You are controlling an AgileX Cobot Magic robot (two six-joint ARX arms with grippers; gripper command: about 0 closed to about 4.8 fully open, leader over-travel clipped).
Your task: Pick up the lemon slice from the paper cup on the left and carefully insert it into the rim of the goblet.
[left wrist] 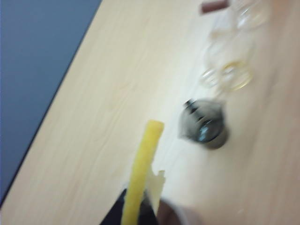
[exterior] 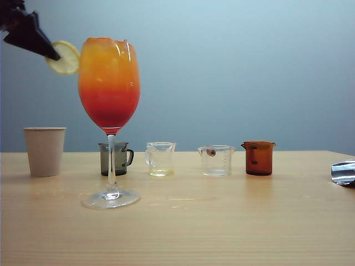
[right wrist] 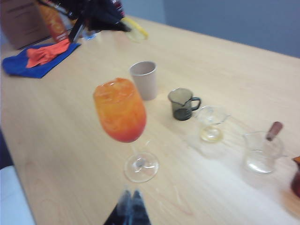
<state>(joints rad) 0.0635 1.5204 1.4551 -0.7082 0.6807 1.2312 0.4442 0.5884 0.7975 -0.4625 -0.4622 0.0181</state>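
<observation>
Right gripper (right wrist: 130,199) jaws closed, near the goblet (right wrist: 121,112).

soft, even light falls on my table (exterior: 233,221), shadows faint. my exterior view is sharp; my left wrist view smears with motion blur, and my right wrist view is slightly soft.

Wall: plain blue-grey painted wall (exterior: 249,66) behind the table's far edge
Table: light wooden tabletop (exterior: 222,221), pale grain
Light: soft, even
</observation>
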